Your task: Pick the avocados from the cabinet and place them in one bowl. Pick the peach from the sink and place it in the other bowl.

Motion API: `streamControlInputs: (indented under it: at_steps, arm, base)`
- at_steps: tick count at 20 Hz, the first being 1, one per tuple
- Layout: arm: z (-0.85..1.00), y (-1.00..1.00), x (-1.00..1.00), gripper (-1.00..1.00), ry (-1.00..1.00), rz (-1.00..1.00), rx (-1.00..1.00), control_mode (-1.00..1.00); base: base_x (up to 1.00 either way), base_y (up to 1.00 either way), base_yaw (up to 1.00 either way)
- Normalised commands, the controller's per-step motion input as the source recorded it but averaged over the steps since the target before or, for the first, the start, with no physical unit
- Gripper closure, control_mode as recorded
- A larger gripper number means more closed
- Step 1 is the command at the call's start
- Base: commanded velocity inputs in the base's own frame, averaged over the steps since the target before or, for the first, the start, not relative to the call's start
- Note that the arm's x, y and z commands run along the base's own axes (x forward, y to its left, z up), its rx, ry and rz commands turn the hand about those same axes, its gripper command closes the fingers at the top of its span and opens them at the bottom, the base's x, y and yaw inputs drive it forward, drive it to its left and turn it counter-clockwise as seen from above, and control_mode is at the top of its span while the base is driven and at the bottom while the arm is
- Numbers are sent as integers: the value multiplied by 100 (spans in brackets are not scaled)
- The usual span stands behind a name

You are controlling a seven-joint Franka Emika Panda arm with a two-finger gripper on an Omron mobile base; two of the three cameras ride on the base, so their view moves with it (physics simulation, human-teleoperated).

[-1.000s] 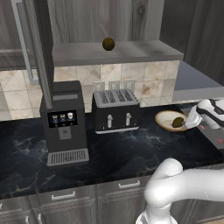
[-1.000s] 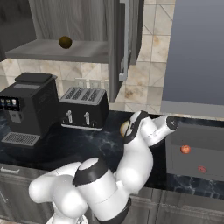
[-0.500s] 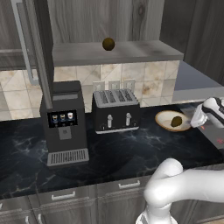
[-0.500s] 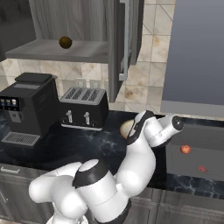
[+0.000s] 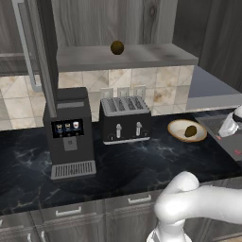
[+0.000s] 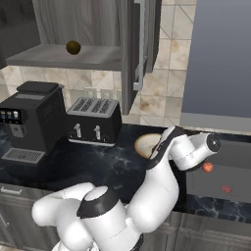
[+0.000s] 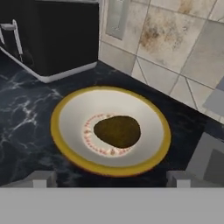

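Since the earlier frame, the gripper [image 7: 109, 179] has drawn back from the bowl [image 7: 65, 144], and its jaws stand wide apart with nothing between them. One avocado [image 7: 117, 131] lies in the middle of that bowl, which sits on the counter [image 5: 142, 160] just right of the toaster [image 5: 125, 119]; the second avocado [image 5: 117, 47] rests on the cabinet shelf [image 5: 142, 56] above the toaster. Right of the bowl, the peach [image 6: 208, 167] lies in the sink [image 6: 235, 176].

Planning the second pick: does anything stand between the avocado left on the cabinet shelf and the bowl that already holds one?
The cabinet's open right door does. The avocado sits alone on the open shelf; the bowl lies on the counter right of the toaster, which stands aside of that path.
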Motion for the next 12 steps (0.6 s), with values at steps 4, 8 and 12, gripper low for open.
streamControlInputs:
  at_steps: [4,8,12]
  arm:
    - [34,-25,-48,-100,0,-23,7,-100]
    - [35,-11,-72,-100,0,-18,7,-100]
    - [28,-4,-82,-100,6,-13,7,-100]
  base:
    - [0,0,0]
    - [0,0,0]
    - [0,0,0]
